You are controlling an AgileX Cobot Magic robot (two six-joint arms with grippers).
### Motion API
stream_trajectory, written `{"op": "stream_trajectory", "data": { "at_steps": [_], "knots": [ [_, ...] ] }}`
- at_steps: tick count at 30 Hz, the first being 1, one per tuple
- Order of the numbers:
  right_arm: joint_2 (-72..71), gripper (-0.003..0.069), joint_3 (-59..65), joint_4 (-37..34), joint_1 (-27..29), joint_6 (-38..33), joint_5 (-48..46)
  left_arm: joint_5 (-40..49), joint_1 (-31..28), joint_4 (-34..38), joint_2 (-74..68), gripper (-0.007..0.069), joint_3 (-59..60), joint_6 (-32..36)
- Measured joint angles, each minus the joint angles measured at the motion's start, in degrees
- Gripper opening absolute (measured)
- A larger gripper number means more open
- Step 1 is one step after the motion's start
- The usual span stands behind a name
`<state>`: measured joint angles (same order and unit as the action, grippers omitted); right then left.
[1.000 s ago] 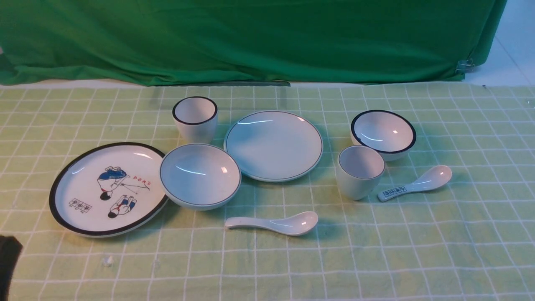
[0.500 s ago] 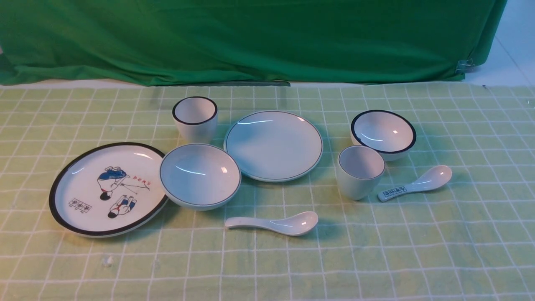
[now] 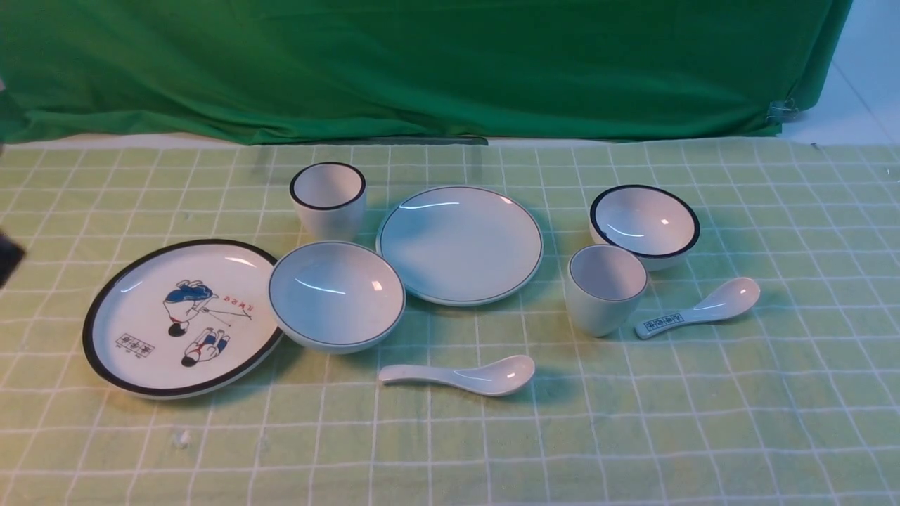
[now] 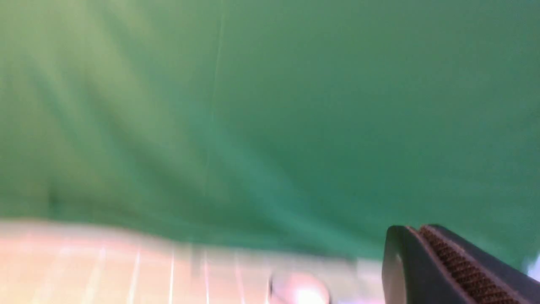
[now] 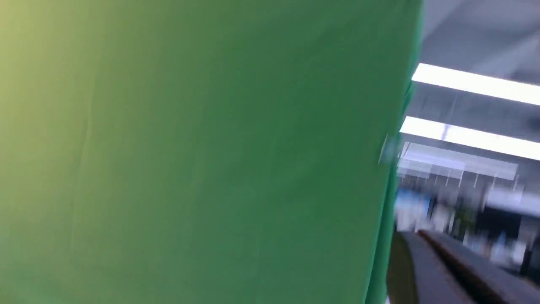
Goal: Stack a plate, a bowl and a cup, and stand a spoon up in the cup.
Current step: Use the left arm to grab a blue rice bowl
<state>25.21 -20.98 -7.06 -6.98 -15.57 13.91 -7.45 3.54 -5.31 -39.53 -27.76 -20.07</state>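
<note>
In the front view the plain plate (image 3: 460, 244) lies at the middle back. The wide shallow bowl (image 3: 336, 295) sits to its left and nearer. The handleless cup (image 3: 606, 289) stands to the plate's right. The plain white spoon (image 3: 457, 376) lies in front, bowl end to the right. A dark bit of my left arm (image 3: 7, 256) shows at the left edge, far from all of them. In the blurred left wrist view my left gripper (image 4: 415, 230) has its fingers together and empty. My right gripper (image 5: 415, 234) looks the same and faces the green backdrop.
A black-rimmed cup (image 3: 328, 200) stands behind the bowl, and a cartoon plate (image 3: 183, 318) touches the bowl's left side. A black-rimmed bowl (image 3: 645, 225) and a labelled spoon (image 3: 699, 308) lie right of the cup. A green curtain (image 3: 422, 63) hangs behind the checked cloth (image 3: 633, 436).
The dark part of my left arm was at the lower left corner, left the view, and now shows higher on the left edge. The tableware has not moved.
</note>
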Motion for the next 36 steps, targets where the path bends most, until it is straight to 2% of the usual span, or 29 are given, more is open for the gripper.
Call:
{"op": "stream_trajectory", "data": {
  "at_steps": [2, 4, 7, 9, 11, 16, 18, 19, 21, 25, 28, 30, 33, 36],
  "knots": [
    [5.0, 0.0027, -3.7, 0.0, 0.0, 2.1, -9.7, 7.4, 1.1, 0.1, -6.7, 0.0017, -3.9, -3.4],
    [8.6, 0.0027, -6.7, -0.1, 0.0, 3.9, -18.7, 13.2, 2.3, 0.2, -10.8, 0.0017, -7.1, -2.9],
    [17.4, 0.0029, -12.1, -0.5, 0.0, 5.3, -39.0, 28.4, 4.6, 2.5, -20.2, 0.0017, -16.0, 3.8],
    [21.0, 0.0031, -13.2, -1.2, -0.3, 5.4, -43.8, 35.4, 5.0, 4.3, -25.1, 0.0017, -19.6, 6.4],
    [24.4, 0.0035, -13.6, -2.1, -1.6, 5.3, -45.0, 42.1, 5.1, 7.0, -31.5, 0.0031, -24.7, 9.5],
    [29.2, 0.0036, -13.6, -2.4, -5.7, 4.1, -41.3, 45.0, 5.1, 8.8, -41.0, 0.0132, -31.3, 11.2],
    [31.4, 0.0036, -13.6, -2.6, -8.7, 3.5, -38.6, 45.0, 5.1, 9.4, -46.5, 0.0256, -35.0, 11.8],
    [31.9, 0.0036, -13.6, -2.6, -9.3, 3.5, -38.3, 45.0, 5.1, 9.5, -47.2, 0.0275, -35.7, 12.2],
    [32.6, 0.0041, -13.6, -2.6, -11.2, 3.4, -38.1, 45.0, 5.1, 9.6, -51.5, 0.0372, -38.0, 12.7],
    [32.9, 0.0047, -13.6, -2.6, -13.2, 3.3, -37.7, 44.5, 5.1, 7.8, -57.6, 0.0424, -40.4, 13.1],
    [32.9, 0.0052, -13.6, -2.6, -13.4, 3.3, -37.7, 43.3, 5.1, 6.4, -60.5, 0.0404, -40.6, 13.6],
    [32.9, 0.0056, -13.6, -2.6, -13.6, 3.3, -37.6, 41.6, 5.1, 5.3, -62.9, 0.0352, -40.6, 13.9],
    [32.9, 0.0062, -13.6, -2.7, -13.7, 3.3, -37.4, 39.3, 5.1, 4.7, -64.4, 0.0258, -40.6, 13.9],
    [32.9, 0.0073, -13.7, -2.8, -13.7, 3.3, -36.9, 37.1, 5.2, 4.8, -64.7, 0.0112, -40.6, 13.9]
  ]
}}
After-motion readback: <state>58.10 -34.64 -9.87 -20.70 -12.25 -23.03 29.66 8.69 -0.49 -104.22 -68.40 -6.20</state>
